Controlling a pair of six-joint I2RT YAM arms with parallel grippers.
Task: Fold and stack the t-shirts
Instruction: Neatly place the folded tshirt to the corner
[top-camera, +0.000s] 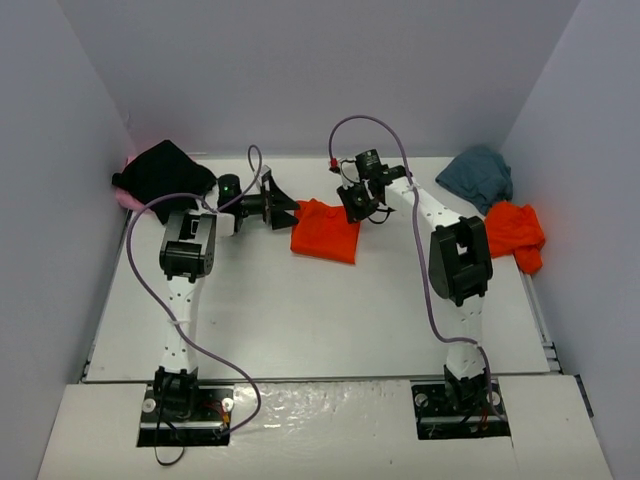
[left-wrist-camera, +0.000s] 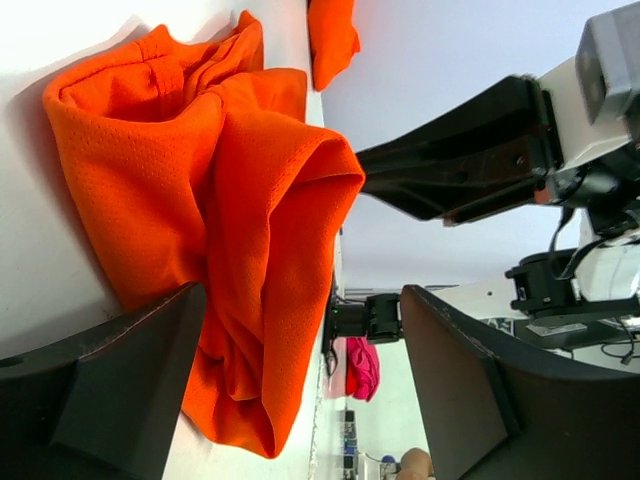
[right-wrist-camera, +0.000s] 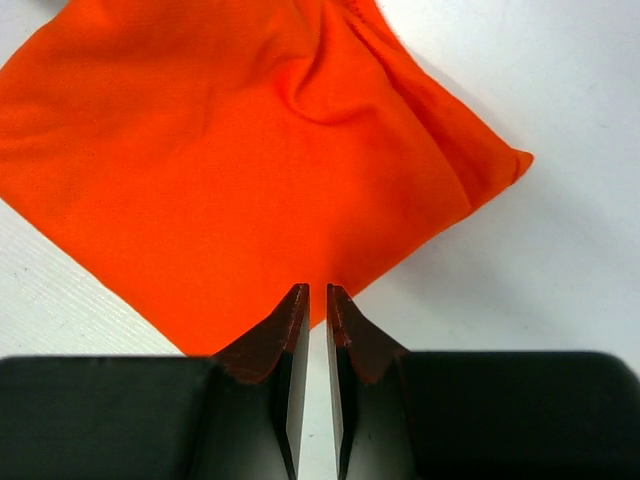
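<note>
A folded orange-red t-shirt (top-camera: 325, 232) lies flat at the table's middle back; it also shows in the left wrist view (left-wrist-camera: 230, 200) and the right wrist view (right-wrist-camera: 240, 150). My left gripper (top-camera: 284, 201) is open at the shirt's left edge, and its jaws (left-wrist-camera: 300, 345) stand wide with a thick fold of the shirt partly between them. My right gripper (top-camera: 353, 207) hovers over the shirt's right corner, and its fingers (right-wrist-camera: 317, 300) are shut with only a slit between them, holding nothing. A second orange-red t-shirt (top-camera: 516, 235) lies crumpled at the right.
A black t-shirt (top-camera: 165, 172) lies heaped at the back left on top of a pink one (top-camera: 127, 198). A teal-grey t-shirt (top-camera: 478, 175) is bunched at the back right. Grey walls close in the table on three sides.
</note>
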